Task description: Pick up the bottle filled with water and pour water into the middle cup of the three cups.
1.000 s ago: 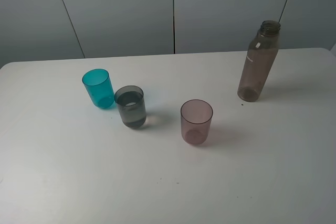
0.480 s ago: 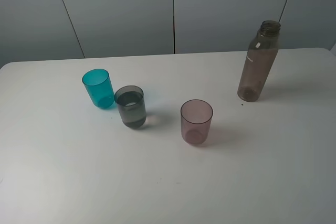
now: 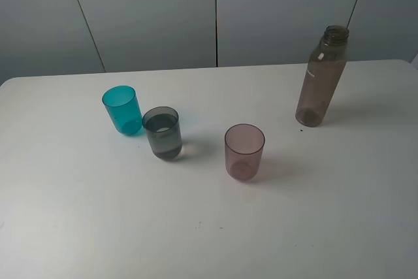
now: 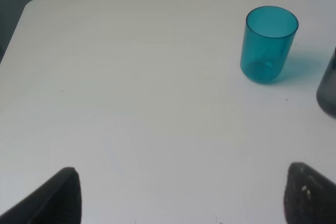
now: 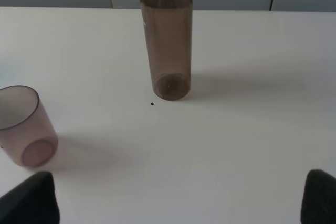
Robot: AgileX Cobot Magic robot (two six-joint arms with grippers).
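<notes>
Bottle (image 3: 321, 76) of smoky-brown translucent plastic stands upright and uncapped at the far right of the white table (image 3: 78, 227), exactly where it stood a second ago; nothing in the overhead view has shifted since then. Slim and straight-sided with a narrow threaded neck, it rises about twice as tall as the tumblers and appears filled with water nearly to the shoulder, though the tint makes that hard to judge. Three cups run in a loose diagonal across the tabletop: a teal tumbler (image 3: 121, 110) farthest left, the middle cup (image 3: 162, 132) just beside it, smoky-grey and holding water, and a pinkish-mauve tumbler (image 3: 245, 151) set apart toward the bottle. A tiny dark speck (image 3: 301, 129) lies on the table near the bottle's base. Grey panelled wall (image 3: 215, 11) closes the background. Neither arm reaches into the overhead view. The left gripper (image 4: 181, 195) hangs spread wide over bare tabletop short of the teal tumbler; the right gripper (image 5: 178, 198), likewise parted and holding nothing, faces the bottle with open table between them.
</notes>
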